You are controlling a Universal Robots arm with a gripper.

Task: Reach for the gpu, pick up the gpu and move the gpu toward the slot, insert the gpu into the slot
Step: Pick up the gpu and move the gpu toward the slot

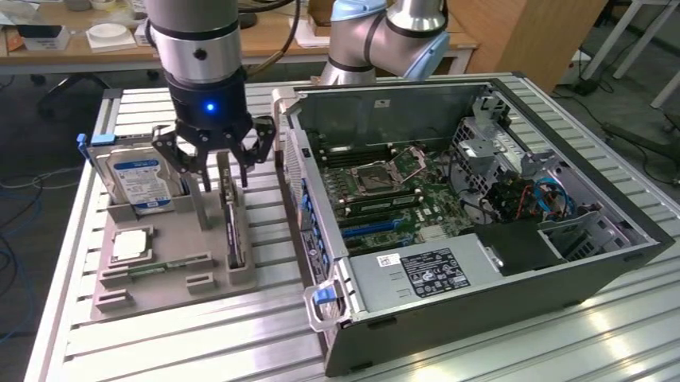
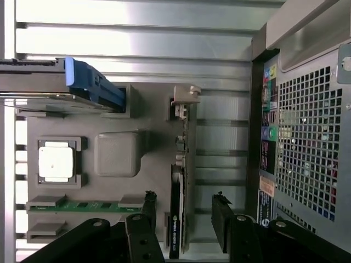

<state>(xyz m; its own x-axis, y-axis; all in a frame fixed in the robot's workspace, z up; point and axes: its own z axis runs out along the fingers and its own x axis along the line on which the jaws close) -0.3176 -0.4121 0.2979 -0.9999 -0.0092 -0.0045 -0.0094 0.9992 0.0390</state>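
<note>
End effector (image 1: 220, 181): mine, hanging fingers-down over the grey tray (image 1: 159, 290), spread wide, one finger on each side of the gpu (image 1: 232, 231); by the wrist view neither finger touches it. Gpu: directly beneath me, between the fingers, standing on its long edge in a groove of the tray. Long axis: level, running lengthwise down the tray, from the end under me toward the tray's near edge in the exterior view; my fingers' closing line crosses its thin dimension, so I judge the approach to be straight down. Metal bracket (image 2: 184, 97): at the card's end nearest the hard drive (image 1: 138, 179). Black cooler (image 2: 175, 230): on the face turned toward the tray's middle. Tray, further contents: processor chip (image 1: 130, 245), memory stick (image 1: 165, 265). Computer case (image 1: 595, 263): open, just beside the tray on the exterior view's right, motherboard (image 1: 388, 199) exposed. Bench (image 1: 191, 346): slatted metal, bearing all.
</note>
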